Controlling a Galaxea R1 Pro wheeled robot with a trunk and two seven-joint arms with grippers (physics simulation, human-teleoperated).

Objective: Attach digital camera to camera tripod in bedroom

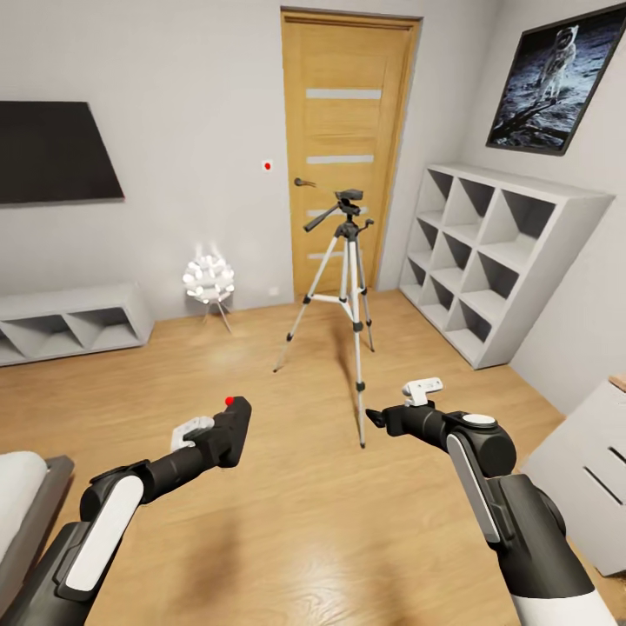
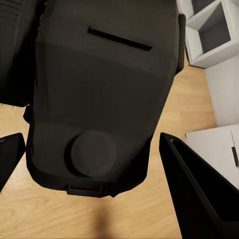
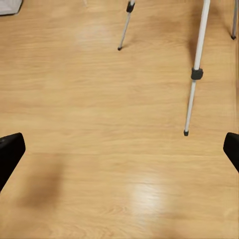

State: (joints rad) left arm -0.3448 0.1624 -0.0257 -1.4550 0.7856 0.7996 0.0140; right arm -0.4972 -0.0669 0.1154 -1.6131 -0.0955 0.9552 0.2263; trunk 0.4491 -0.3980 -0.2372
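The camera tripod [image 1: 349,261] stands on the wood floor in front of the door, silver legs spread, with its black head and pan handle on top. The digital camera [image 1: 233,424], black with a red button, is held above the floor in my left gripper [image 1: 217,445], left of and nearer than the tripod. In the left wrist view the digital camera [image 2: 99,99] sits between the fingers [image 2: 199,194], with my left gripper [image 2: 92,144] shut on it. My right gripper [image 1: 378,417] hangs open just right of the tripod's near leg. In the right wrist view my right gripper [image 3: 119,149] faces the floor and the tripod's legs [image 3: 196,74].
A wooden door [image 1: 343,104] is behind the tripod. White cube shelves [image 1: 487,261] line the right wall, with a white cabinet [image 1: 582,469] nearer. A low shelf [image 1: 69,326] and a globe lamp [image 1: 209,278] stand at the left. A bed corner [image 1: 26,496] is near left.
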